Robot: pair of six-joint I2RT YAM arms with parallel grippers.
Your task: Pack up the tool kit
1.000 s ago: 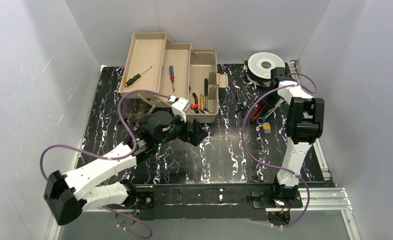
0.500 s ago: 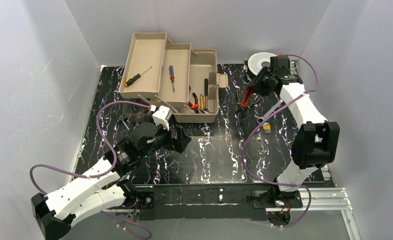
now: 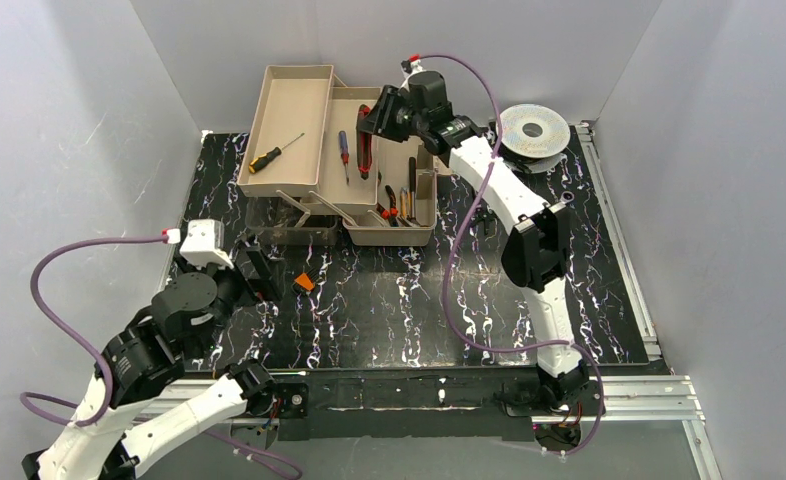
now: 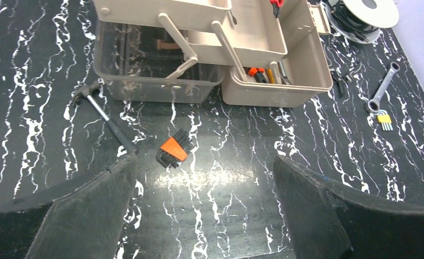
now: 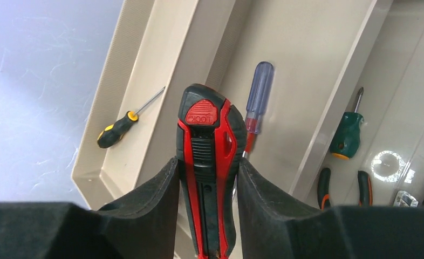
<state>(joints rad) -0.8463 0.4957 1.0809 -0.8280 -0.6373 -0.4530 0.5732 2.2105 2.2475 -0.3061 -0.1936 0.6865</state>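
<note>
While held above the middle tray [image 5: 307, 65], right gripper [image 5: 207, 172] clamped on red-black utility knife [image 5: 207, 118], blade end hidden. Toolbox [image 3: 394, 237] at back of table [image 3: 449, 300], trays fanned out leftward. Blue-handled screwdriver [image 5: 255, 97] in middle tray, yellow-black screwdriver [image 5: 121, 127] in far tray, green screwdriver [image 5: 346, 137] and pliers [image 5: 342, 186] down in base. Left gripper [image 4: 204, 167] spread wide, holding nothing, high over table near orange hex key set [image 4: 173, 151] and hammer [image 4: 104, 116]. Wrench [image 4: 382, 91] lying right of box.
</note>
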